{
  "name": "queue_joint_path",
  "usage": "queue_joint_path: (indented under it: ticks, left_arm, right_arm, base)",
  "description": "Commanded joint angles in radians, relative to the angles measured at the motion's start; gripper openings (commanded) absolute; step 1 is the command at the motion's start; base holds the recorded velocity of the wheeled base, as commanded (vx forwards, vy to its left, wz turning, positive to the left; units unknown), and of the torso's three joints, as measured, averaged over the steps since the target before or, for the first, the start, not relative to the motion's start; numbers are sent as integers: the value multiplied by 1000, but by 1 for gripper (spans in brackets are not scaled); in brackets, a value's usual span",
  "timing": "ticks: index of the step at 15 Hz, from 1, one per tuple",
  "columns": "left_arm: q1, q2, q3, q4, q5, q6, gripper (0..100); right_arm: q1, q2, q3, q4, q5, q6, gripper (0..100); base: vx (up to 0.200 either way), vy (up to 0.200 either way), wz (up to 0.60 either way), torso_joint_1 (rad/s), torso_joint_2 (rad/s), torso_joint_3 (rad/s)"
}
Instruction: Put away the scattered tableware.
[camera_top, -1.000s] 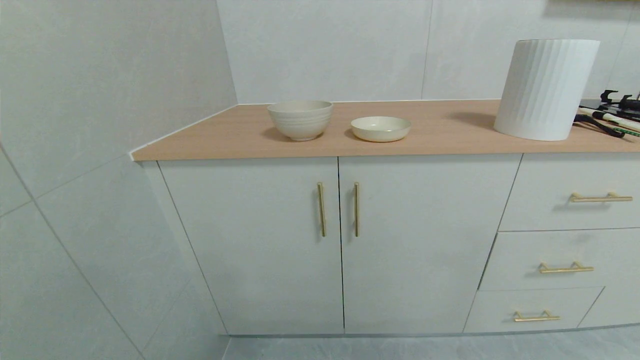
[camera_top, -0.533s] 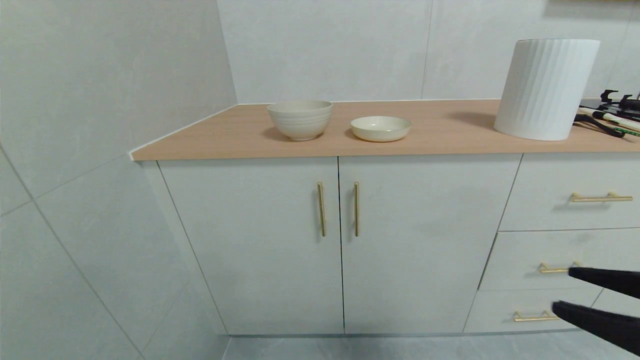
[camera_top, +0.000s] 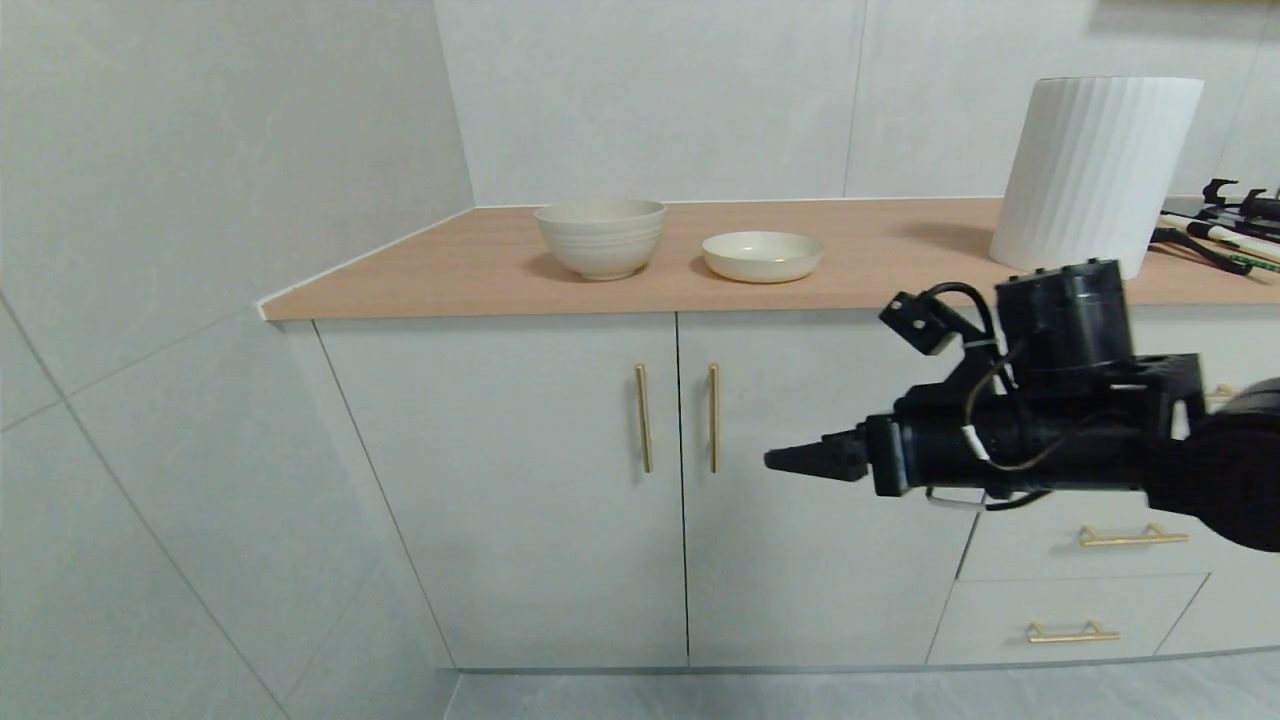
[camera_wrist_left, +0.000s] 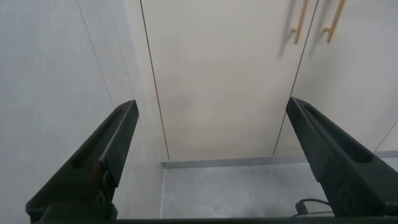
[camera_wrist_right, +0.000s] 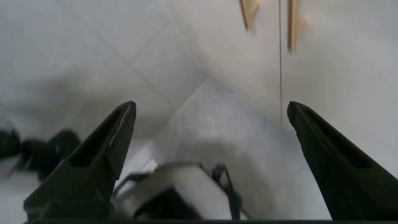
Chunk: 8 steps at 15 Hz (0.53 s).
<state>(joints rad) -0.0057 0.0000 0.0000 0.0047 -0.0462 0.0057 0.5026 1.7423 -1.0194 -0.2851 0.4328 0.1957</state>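
- Cabinet (camera_top: 500, 480) — both doors shut, under the countertop (camera_top: 480, 270). A white ribbed canister (camera_top: 1095, 170) stands toward the R end.
- Right gripper (camera_top: 800, 460) is out in front of the R door, tips aimed at the right door handle (camera_top: 713, 418) but apart from it. Jaws spread wide, nothing held.
- Left gripper (camera_wrist_left: 211, 115) is low, facing the cabinet base. Also wide open, empty.
- Bowl (camera_top: 601, 238) and shallow dish (camera_top: 762, 256) sit on the countertop, near each other, not touching.
- Step, prob.: opening the cabinet before any pickup. Next calls for straddling the handle bar, closing on it, then pulling outward.
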Motion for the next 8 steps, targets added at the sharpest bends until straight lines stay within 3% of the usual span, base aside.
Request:
queue_joint_path:
  ticks: [1,4,8]
  left_arm:
    - [0,0,0,0,0,0,100]
    - [0,0,0,0,0,0,100]
    - [0,0,0,0,2,0,100]
  right_arm:
    - [14,263,-203,-5,1,11,100]
    - [14,348,-254,-40,-2,19,100]
    - [14,454,-255,-272,-25,76,100]
  base:
    - [0,0,0,0,0,0]
    - [0,0,0,0,0,0]
    - [0,0,0,0,0,0]
